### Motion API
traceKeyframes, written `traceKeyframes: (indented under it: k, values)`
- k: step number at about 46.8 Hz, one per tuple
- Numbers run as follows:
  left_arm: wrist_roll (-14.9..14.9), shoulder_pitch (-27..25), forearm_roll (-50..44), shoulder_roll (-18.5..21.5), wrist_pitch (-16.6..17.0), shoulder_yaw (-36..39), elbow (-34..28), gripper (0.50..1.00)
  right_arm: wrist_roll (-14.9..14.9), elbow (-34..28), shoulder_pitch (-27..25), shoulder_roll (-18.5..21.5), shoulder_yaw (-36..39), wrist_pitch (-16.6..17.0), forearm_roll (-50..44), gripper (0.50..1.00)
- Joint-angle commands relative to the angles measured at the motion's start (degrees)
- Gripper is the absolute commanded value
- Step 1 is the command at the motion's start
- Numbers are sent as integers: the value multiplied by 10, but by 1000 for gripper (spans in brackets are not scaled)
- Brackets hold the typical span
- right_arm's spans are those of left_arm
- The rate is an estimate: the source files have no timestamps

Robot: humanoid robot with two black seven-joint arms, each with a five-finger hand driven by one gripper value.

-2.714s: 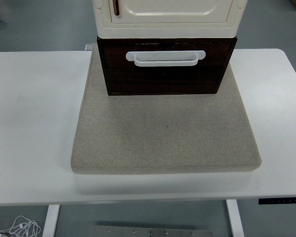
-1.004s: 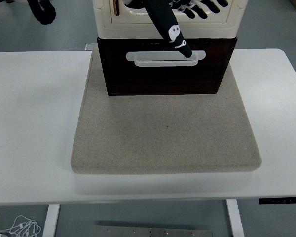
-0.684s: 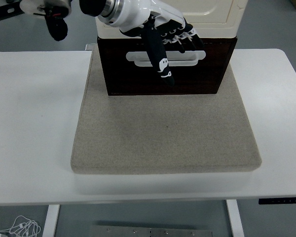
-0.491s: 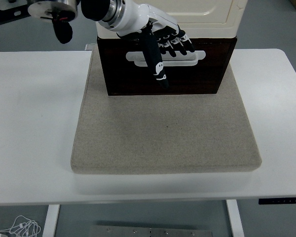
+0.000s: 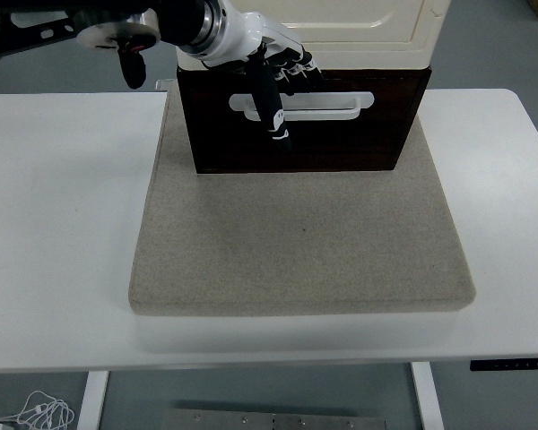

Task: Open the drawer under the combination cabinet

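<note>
- The drawer (image 5: 300, 125), dark brown, sits at the upper centre of the frame under the cream cabinet (image 5: 305, 27), on a grey felt mat (image 5: 300, 242) over the white surface (image 5: 63, 224); it looks fully closed.
- The left hand (image 5: 273, 76) hangs over the left end of the white handle (image 5: 305, 106), thumb pointing down across it, fingers loose and gripping nothing that I can make out.
- To do this well, I judge the fingers should hook behind the bar nearer its middle, then pull straight toward the frame's bottom.
- An off-centre pull could skew the drawer or drag the whole cabinet across the mat.
</note>
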Motion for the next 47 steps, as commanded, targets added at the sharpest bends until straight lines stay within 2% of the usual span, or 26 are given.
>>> traceKeyframes:
  k: [1,10,22,47]
  values:
    - [2,4,0,-10,11,0,6,1000,0,0,0,0,0,0,0,926]
    - [5,7,0,-44,20,3,25,1000,0,0,0,0,0,0,0,926]
    - [11,19,0,-68,31,5,40,1000,0,0,0,0,0,0,0,926]
    - [11,38,20,-80,29,8,77,1000,0,0,0,0,-1,0,0,926]
